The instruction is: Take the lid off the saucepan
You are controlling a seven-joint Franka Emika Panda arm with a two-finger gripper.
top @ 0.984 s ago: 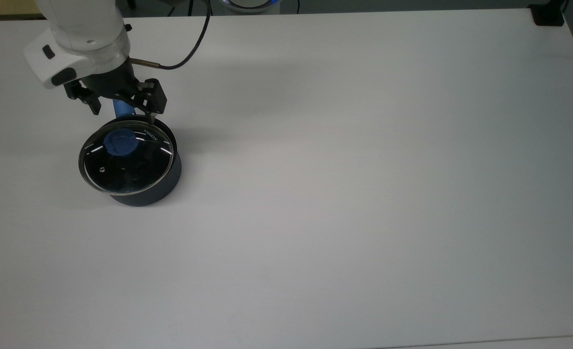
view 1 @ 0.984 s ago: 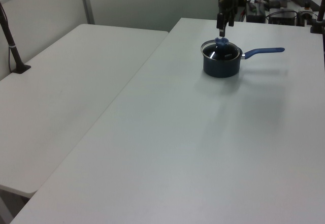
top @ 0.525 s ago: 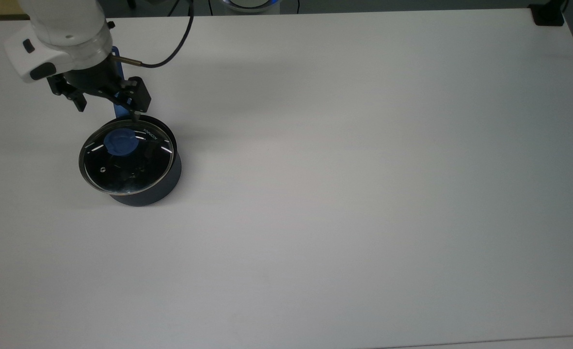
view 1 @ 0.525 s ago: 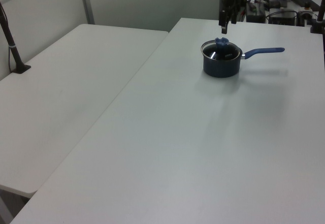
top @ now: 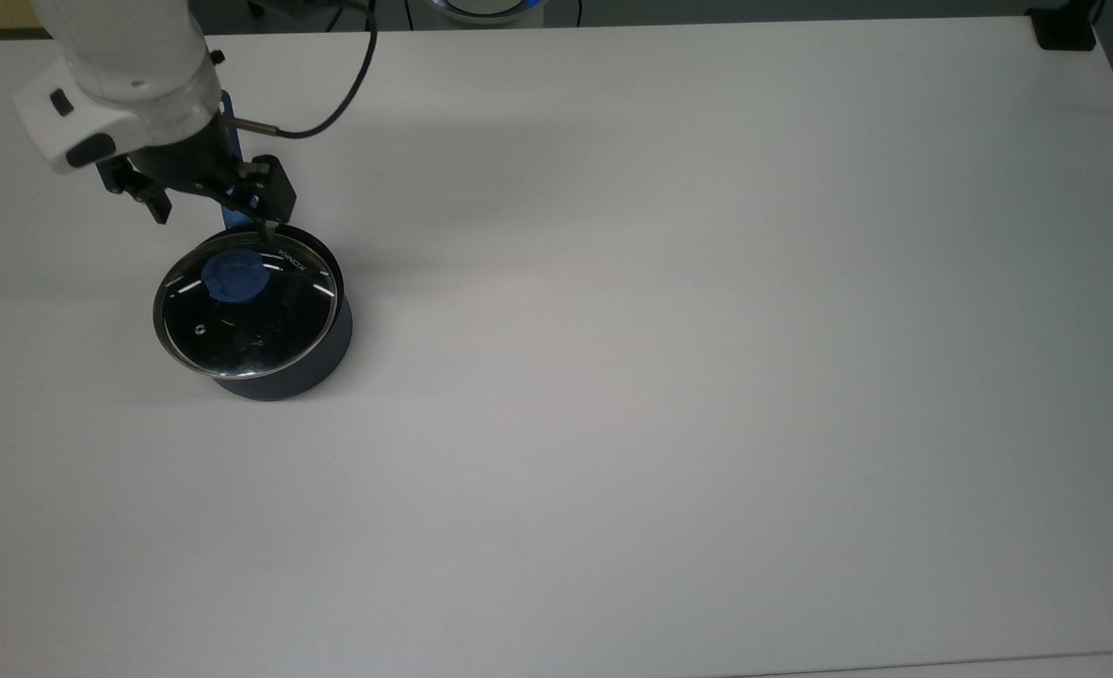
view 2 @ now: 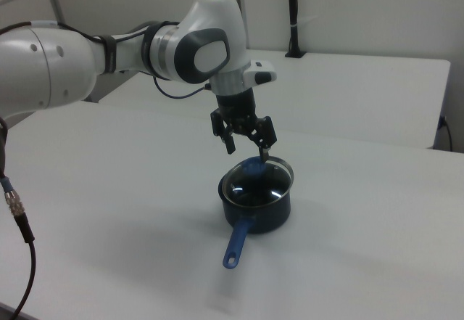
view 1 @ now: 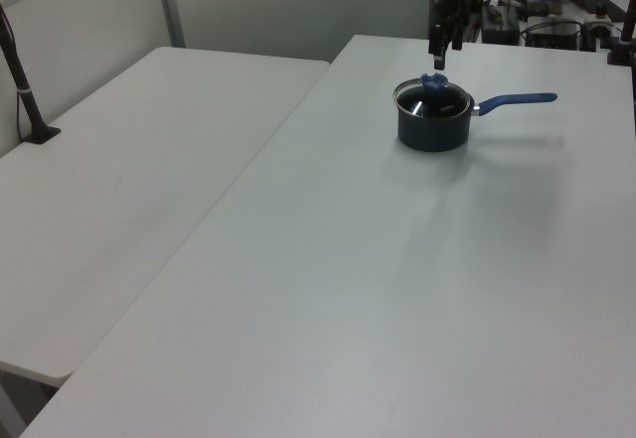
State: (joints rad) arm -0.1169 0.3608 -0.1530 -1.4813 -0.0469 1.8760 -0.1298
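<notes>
Right view: white arm (view 2: 87, 55) reaching in from the right view's left, elbow high, wrist bent downward, black gripper (view 2: 248, 148) pointing down just above the saucepan (view 2: 258, 202). Fingers spread wide apart, nothing between them; one fingertip (view 2: 265, 152) hanging close over the far rim of the lid (view 2: 256, 181), contact impossible to judge. Lid still seated on the pan, blue knob (view 2: 251, 166) uncovered and ungrasped. Long blue handle (view 2: 237, 241) pointing toward the camera in the right view. Top view: gripper (top: 210, 215) at the upper left, over the handle side of the pan (top: 285, 375), with the lid (top: 248, 316) below it in the picture and the knob (top: 234, 276) off-centre under the glass rim (glare streaks across the glass). Black cable (top: 340, 89) looping off the wrist. Left view: pan (view 1: 433, 124) far back on the table, handle (view 1: 515, 101) out to the left view's right, gripper (view 1: 439, 49) straight above the lid. Plain white tabletop (top: 669, 358) under everything, a second white table (view 1: 119, 210) alongside it, pale partition walls (view 2: 348, 15) behind, a black post (view 1: 22, 80) at one edge.
</notes>
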